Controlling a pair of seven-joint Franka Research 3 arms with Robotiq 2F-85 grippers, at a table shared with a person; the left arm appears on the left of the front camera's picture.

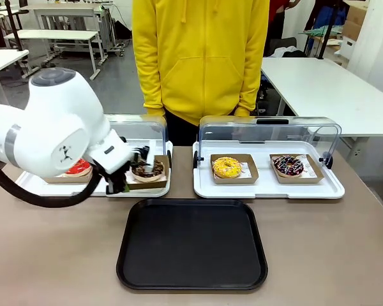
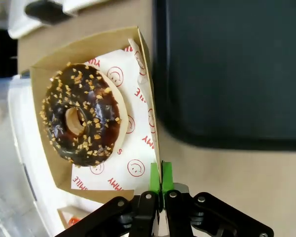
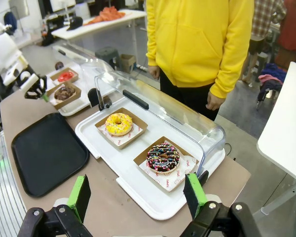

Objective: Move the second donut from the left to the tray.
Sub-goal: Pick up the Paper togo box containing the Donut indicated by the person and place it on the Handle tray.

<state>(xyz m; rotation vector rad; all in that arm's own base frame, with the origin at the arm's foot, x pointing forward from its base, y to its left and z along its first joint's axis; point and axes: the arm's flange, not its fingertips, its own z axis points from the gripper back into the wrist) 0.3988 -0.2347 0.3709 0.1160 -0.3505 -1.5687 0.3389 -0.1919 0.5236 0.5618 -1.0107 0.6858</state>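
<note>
Left tool [image 2: 161, 174] pinches the donut's holder [image 2: 146, 74]

Donut [image 2: 82, 113] sits near the surface's back edge — right tool [image 3: 138, 195] gapes, empty.

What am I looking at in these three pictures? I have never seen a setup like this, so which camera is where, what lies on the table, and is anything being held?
Two white robot arms share a table with a person in a yellow hoodie, who stands at the far side. The front picture looks across the table from between the arms. The other two come from cameras on each arm's wrist, looking along its jaws.

On the table lie a black tray and two white display trays with clear lids: the left one carries a red-glazed donut and a chocolate donut with light crumbs, the right one a yellow donut and a sprinkled dark donut.

The left gripper has its jaws shut on the edge of the chocolate donut's cardboard holder. The right gripper is open, holding nothing, above the table's near right corner.
</note>
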